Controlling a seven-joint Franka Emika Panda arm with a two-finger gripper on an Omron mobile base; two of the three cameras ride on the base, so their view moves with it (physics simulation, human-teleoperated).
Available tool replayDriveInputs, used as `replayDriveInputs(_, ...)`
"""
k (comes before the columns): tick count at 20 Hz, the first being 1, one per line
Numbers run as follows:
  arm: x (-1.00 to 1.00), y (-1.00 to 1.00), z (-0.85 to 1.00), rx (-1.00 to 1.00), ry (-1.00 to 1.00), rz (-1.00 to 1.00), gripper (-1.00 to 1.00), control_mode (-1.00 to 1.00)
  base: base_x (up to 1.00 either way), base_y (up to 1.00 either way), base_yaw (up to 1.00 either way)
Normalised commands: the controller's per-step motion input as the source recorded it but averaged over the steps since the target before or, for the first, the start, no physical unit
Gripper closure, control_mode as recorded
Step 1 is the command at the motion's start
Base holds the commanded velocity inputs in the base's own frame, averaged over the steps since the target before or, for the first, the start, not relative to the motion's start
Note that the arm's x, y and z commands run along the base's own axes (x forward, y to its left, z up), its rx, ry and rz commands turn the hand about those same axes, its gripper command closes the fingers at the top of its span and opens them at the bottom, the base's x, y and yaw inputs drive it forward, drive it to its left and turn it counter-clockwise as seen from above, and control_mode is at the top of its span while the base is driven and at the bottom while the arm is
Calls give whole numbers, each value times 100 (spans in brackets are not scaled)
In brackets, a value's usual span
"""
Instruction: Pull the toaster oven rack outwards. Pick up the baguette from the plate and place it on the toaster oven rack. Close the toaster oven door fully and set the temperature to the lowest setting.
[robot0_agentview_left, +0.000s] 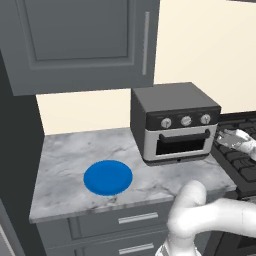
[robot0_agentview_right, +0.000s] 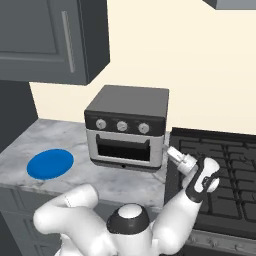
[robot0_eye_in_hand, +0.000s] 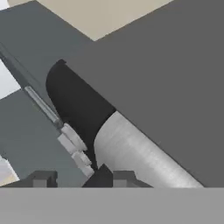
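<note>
Boxy dark-grey toaster oven (robot0_agentview_left: 175, 122) with a brushed silver front, seen standing on the veined grey-and-white marble counter (robot0_agentview_left: 65, 160), at the counter's right end, just beside the black ridged stovetop (robot0_agentview_right: 225, 170). Three round silver knobs (robot0_agentview_left: 186, 120) noted in a row across the dark band above the door. Light-grey toaster oven door (robot0_agentview_left: 181, 144), rectangular, with a dark window and a dark bar handle along its top edge, appeared upright and closed against the oven front. Could not make out the rack or the baguette behind the dark window.

Flat round bright-blue plate (robot0_agentview_left: 108, 177) lay well apart from the oven, toward the counter's front left, smooth and bare on top. Matte dark-grey cabinet (robot0_agentview_left: 80, 40) with a thin silver bar pull hung above the counter; pale cream wall (robot0_agentview_right: 200, 65) behind. Grey drawer fronts (robot0_agentview_left: 125, 222) with slim silver handles ran beneath the counter edge.

White glossy arm with dark joints reached from below over the stovetop; small pale gripper (robot0_agentview_right: 172, 153) sat close beside the oven's right front corner, level with the door. In the hand view, looked closely along the oven: a rounded brushed-silver edge against flat dark-grey panels, with two dark fingertips (robot0_eye_in_hand: 41, 179) rising at the bottom. Jaws stood partly apart, neither wide nor narrow, with nothing seen between them.
</note>
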Motion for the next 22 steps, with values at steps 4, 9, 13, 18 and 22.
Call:
replayDriveInputs(4,57,-60,100,0,42,-5,-100,-100,0,0,0)
replayDriveInputs(9,15,-38,78,-1,19,-54,-100,-100,0,0,0)
replayDriveInputs(13,-5,2,9,-7,0,-83,-100,-100,0,0,0)
replayDriveInputs(18,-9,12,0,-19,0,-77,-100,-100,0,0,0)
replayDriveInputs(22,-5,10,0,-25,0,-76,-100,-100,0,0,0)
